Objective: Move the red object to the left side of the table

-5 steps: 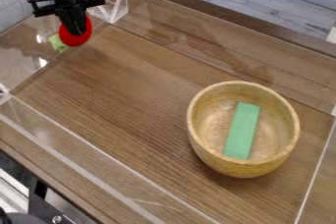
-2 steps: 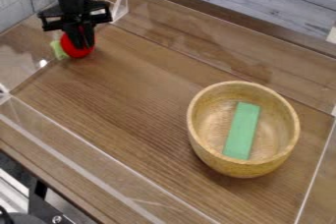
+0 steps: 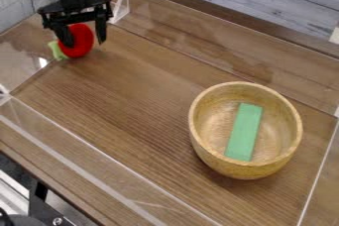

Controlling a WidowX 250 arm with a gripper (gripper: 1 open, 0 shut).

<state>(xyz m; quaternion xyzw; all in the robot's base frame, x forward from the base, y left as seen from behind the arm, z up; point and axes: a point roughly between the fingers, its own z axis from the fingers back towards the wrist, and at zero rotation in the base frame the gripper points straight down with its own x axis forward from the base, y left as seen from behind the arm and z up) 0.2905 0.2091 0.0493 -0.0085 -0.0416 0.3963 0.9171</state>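
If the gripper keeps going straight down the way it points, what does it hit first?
Probably the red object, directly below the gripper's open fingers; from this single view I can't tell how much gap, if any, remains.

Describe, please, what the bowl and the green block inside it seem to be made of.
The bowl looks like pale wood, possibly bamboo, with a smooth, slightly glossy finish, judging by its yellowish-tan colour and soft highlights. The green block has a flat, even, matte colour; it could be painted wood or plastic.
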